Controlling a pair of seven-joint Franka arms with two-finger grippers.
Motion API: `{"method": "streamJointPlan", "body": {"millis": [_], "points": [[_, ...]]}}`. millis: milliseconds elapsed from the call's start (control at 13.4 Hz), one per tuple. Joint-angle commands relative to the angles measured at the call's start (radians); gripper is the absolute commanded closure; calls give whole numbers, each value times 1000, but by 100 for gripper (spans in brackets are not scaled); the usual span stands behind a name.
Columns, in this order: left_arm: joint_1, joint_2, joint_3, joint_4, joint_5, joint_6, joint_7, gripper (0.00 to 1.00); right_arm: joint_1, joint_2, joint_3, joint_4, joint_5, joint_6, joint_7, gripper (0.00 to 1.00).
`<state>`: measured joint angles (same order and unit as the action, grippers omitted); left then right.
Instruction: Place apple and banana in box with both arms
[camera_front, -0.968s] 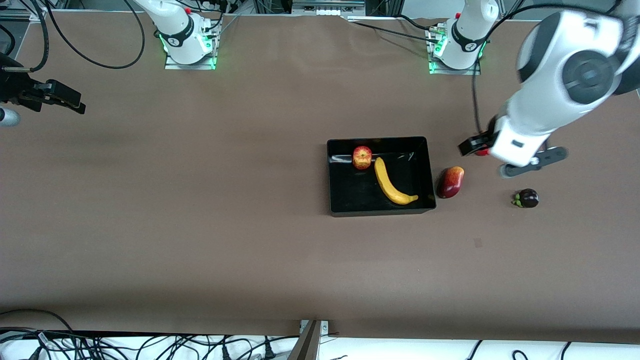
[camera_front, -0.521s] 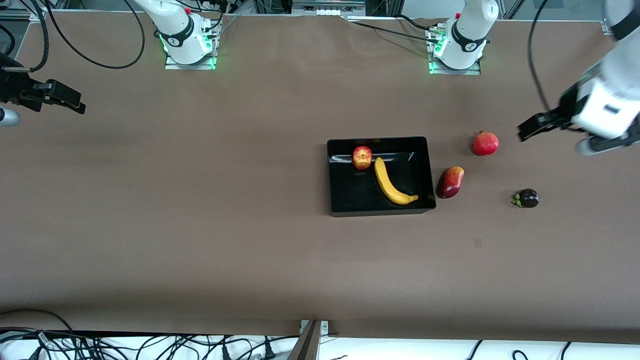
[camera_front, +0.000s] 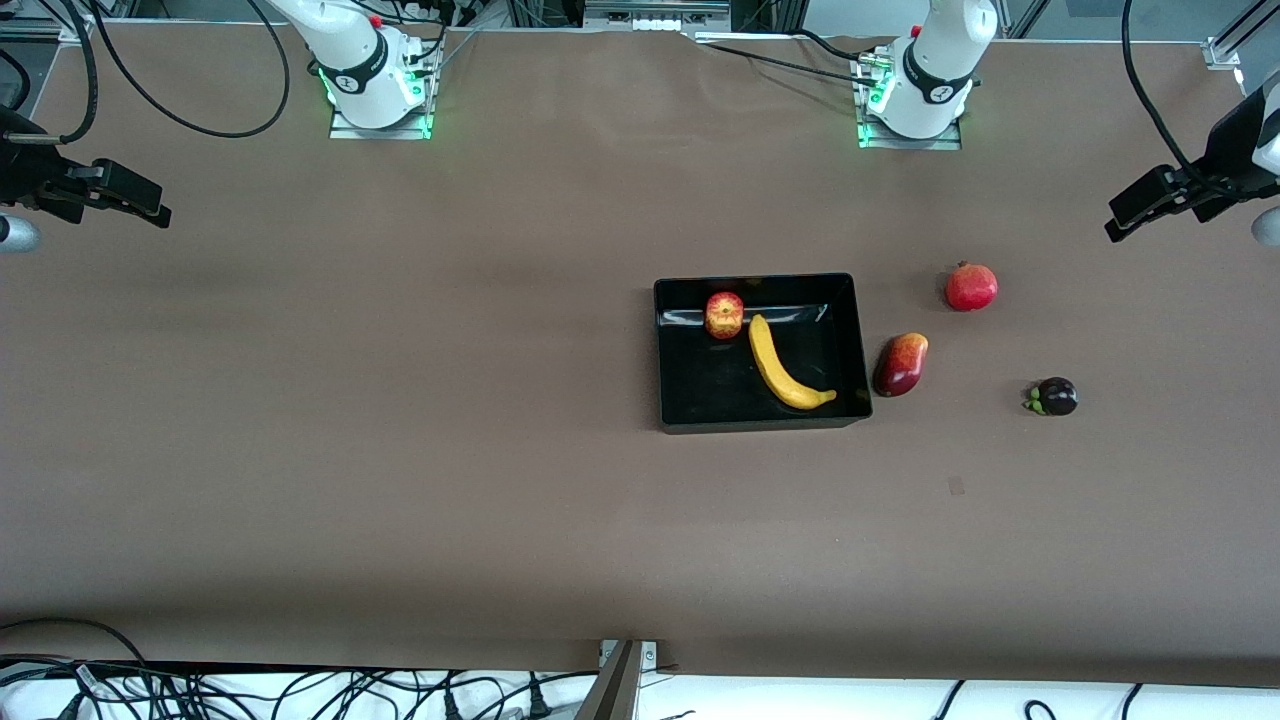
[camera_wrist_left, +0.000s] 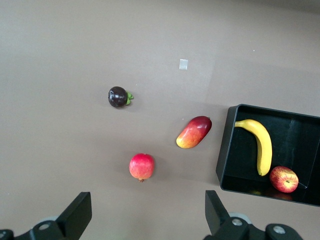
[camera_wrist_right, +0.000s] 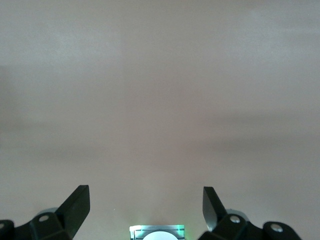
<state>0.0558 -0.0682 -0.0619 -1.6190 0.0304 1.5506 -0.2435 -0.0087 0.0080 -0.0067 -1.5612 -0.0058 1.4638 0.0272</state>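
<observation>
— Where do the fruits sit?

— Both in the shallow glossy black plastic box (camera_front: 845, 345): the small round red-and-yellow apple (camera_front: 724, 315) by its wall nearest the arm bases, the long curved yellow banana (camera_front: 785, 367) just beside it.

— And your tools?

— Left tool (camera_wrist_left: 145, 220) is spread wide and empty over the bench's (camera_front: 400, 420) end; right tool (camera_wrist_right: 145, 212) likewise, waiting. I'd judge both fruits light and smooth — I'd pinch the banana mid-length, the apple across its middle.

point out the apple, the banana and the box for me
apple (camera_front: 724, 315): front view, on its dimpled top.
banana (camera_front: 775, 367): front view, on the middle of its curved body.
box (camera_front: 755, 425): front view, on the wall nearest the front camera.
</observation>
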Motion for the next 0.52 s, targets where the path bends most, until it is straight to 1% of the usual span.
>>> {"method": "streamJointPlan", "body": {"millis": [0, 298, 447], "points": [[7, -10, 13, 25, -24, -21, 39, 0, -1, -3, 1, 13, 13, -19, 4, 0], [7, -10, 13, 31, -26, -32, 104, 0, -1, -3, 1, 13, 13, -20, 4, 0], [7, -10, 19, 31, -49, -33, 127, 0, -1, -3, 1, 13, 13, -20, 4, 0]]}}
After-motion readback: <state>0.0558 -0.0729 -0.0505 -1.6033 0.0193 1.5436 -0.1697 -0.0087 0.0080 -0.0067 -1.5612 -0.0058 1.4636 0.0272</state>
